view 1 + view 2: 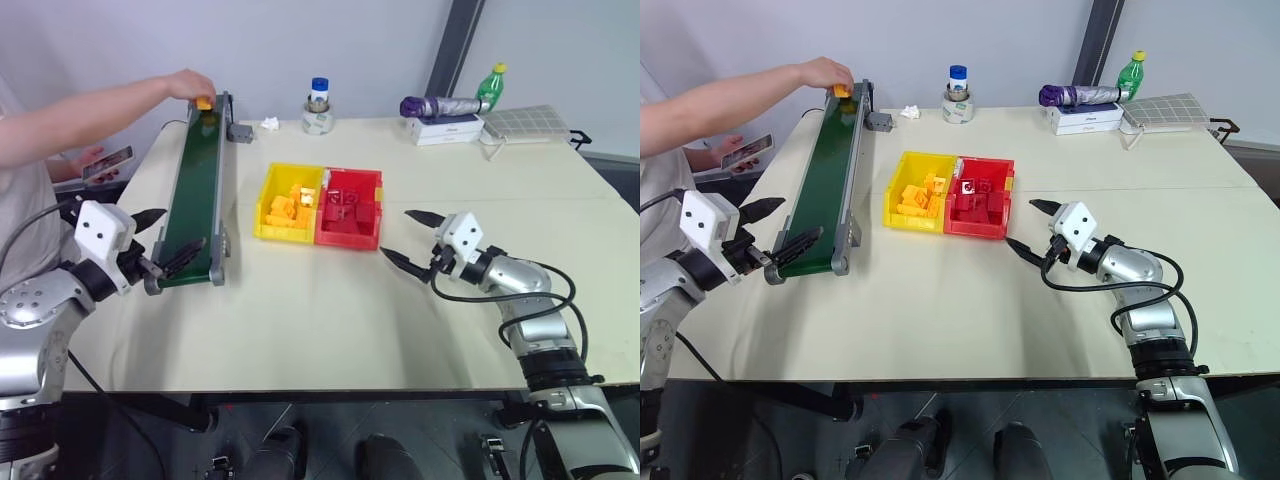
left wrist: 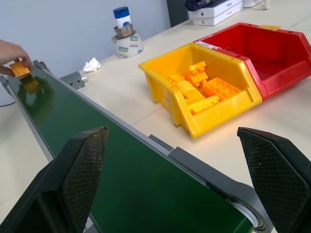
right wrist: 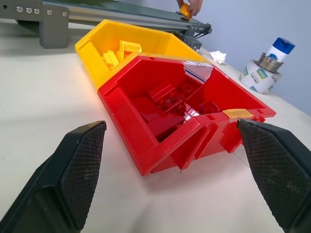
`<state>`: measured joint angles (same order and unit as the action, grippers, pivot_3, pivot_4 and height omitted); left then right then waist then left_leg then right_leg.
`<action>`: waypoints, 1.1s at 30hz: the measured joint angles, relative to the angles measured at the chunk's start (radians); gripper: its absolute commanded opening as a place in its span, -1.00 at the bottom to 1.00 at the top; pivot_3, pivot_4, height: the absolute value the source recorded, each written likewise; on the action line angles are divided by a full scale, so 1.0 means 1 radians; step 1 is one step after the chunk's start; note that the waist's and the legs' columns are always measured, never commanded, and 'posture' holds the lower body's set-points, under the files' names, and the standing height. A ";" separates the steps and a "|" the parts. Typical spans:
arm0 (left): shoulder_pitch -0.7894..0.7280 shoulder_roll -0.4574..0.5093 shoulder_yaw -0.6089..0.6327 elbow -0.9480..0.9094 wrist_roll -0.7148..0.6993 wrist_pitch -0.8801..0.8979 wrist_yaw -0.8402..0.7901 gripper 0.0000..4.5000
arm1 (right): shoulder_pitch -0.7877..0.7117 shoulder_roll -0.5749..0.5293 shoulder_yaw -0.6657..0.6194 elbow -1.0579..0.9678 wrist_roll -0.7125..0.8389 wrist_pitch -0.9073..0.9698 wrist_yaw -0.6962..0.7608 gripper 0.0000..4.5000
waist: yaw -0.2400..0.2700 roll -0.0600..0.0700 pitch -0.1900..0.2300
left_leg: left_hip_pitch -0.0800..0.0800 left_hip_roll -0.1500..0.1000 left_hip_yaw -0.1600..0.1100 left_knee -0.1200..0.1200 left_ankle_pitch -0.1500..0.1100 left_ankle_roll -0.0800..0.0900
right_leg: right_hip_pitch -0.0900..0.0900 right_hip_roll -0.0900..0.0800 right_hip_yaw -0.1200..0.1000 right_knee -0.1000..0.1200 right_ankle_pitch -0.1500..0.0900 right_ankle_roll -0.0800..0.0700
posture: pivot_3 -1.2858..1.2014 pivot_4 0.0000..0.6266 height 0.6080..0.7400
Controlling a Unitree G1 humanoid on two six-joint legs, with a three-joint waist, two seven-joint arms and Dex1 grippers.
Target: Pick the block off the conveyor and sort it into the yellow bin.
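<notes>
A person's hand (image 1: 190,83) holds the small orange-yellow block (image 1: 204,103) on the far end of the dark green conveyor (image 1: 195,185). My left gripper (image 1: 184,228) is open at the belt's near end, its fingers spread over the belt with nothing between them. To the right of the belt stands the yellow bin (image 1: 283,236) with several yellow pieces inside, joined to a red bin (image 1: 347,240) that holds red blocks. My right gripper (image 1: 395,233) hovers open and empty just right of the red bin, pointing at it.
At the table's far edge stand a blue-capped jar on a tape roll (image 1: 319,105), a crumpled paper (image 1: 270,123), a purple umbrella on a white box (image 1: 440,104), a green bottle (image 1: 490,85) and a grid tray (image 1: 525,122). The person's other hand holds a phone (image 1: 105,163).
</notes>
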<state>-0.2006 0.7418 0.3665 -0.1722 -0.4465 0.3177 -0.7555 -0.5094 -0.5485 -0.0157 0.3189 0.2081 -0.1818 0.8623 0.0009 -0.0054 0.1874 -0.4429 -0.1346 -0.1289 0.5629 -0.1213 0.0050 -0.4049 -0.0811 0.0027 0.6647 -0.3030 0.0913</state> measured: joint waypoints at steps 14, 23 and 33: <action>-0.001 -0.009 -0.010 -0.008 0.001 -0.019 -0.003 0.99 | 0.002 0.000 0.000 -0.003 0.000 0.001 0.000 1.00 | 0.000 0.000 0.000 | 0.000 0.000 0.000 0.000 0.000 0.000 | 0.000 0.000 0.000 0.000 0.000 0.000 | 0.03 -0.52 1.00; 0.001 -0.034 -0.029 -0.047 -0.004 -0.003 0.033 0.99 | 0.002 0.000 0.000 -0.003 0.000 0.000 0.000 1.00 | 0.000 0.000 0.000 | 0.000 0.000 0.000 0.000 0.000 0.000 | 0.001 0.000 0.000 0.000 0.000 0.000 | 0.03 -0.52 1.00; 0.037 -0.147 -0.024 -0.137 0.009 -0.019 0.173 0.99 | 0.004 0.000 0.000 -0.003 0.000 0.000 0.000 1.00 | 0.000 0.000 0.000 | 0.000 0.000 0.000 0.000 0.000 0.000 | 0.004 0.000 0.000 0.000 0.001 0.001 | 0.03 -0.52 1.00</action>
<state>-0.1634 0.5946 0.3426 -0.3090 -0.4371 0.2989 -0.5826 -0.5054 -0.5486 -0.0159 0.3156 0.2084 -0.1817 0.8620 0.0008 -0.0054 0.1874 -0.4428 -0.1346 -0.1284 0.5633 -0.1211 0.0051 -0.4007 -0.0812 0.0029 0.6646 -0.3024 0.0924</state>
